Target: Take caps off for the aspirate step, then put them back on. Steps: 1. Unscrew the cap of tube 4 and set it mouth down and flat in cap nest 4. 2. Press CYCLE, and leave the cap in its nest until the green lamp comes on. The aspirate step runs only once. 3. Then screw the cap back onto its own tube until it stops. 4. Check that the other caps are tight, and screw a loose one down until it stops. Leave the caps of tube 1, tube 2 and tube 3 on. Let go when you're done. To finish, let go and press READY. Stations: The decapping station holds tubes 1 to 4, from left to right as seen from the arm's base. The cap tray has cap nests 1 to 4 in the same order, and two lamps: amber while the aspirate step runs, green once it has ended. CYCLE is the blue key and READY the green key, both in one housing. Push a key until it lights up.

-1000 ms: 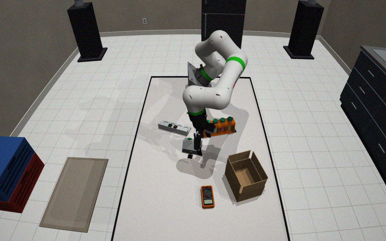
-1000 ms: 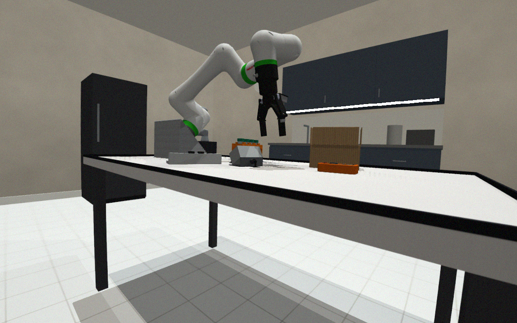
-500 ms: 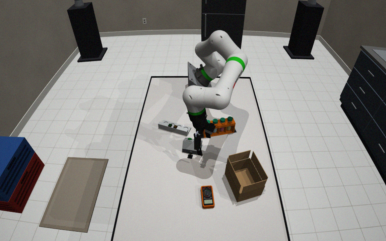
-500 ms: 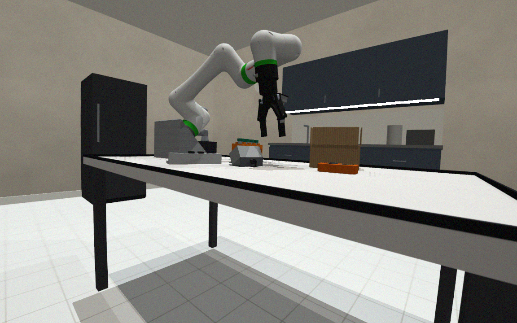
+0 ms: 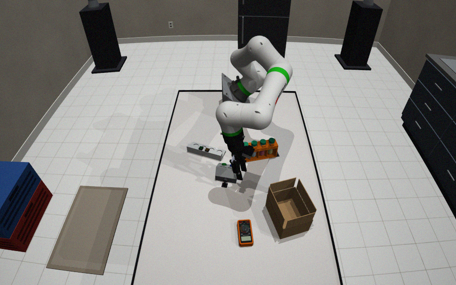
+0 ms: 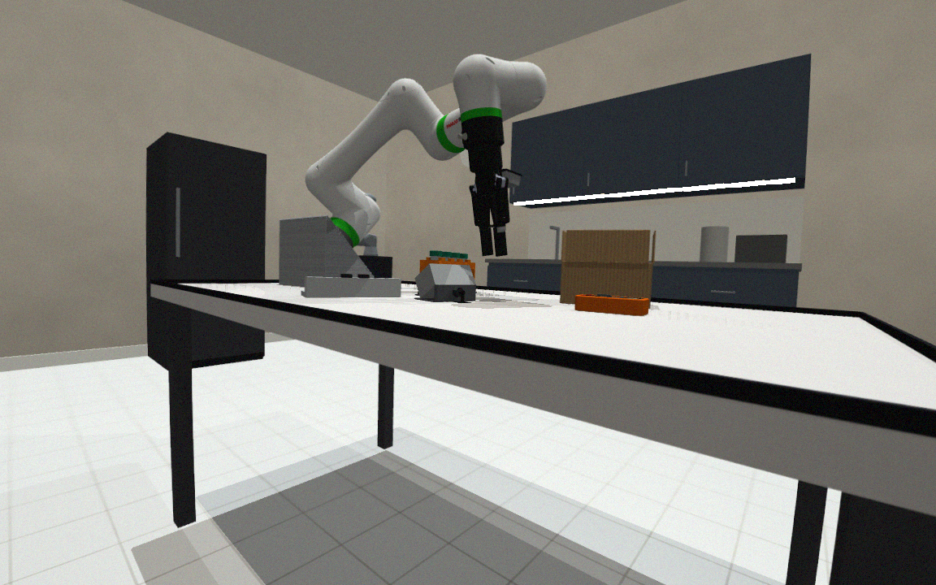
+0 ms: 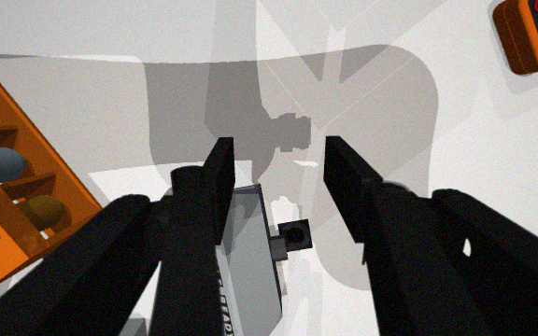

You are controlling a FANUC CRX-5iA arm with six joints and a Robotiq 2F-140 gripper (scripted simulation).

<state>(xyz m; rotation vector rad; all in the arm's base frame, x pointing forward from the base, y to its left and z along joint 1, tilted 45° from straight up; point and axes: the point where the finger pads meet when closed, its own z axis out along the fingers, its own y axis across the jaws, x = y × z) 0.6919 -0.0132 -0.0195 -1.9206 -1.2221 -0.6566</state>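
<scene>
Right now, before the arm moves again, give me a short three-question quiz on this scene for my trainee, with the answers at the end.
1. True or false: the gripper is holding a tube cap.
2. Which thing is nearest below the gripper? A) the cardboard box B) the grey key housing C) the blue crate
3. Fill the gap: the orange multimeter lies on the table next to an open ____ box.

Key:
1. False. The fingers are partly closed, with a bare gap between them.
2. B
3. cardboard
</scene>
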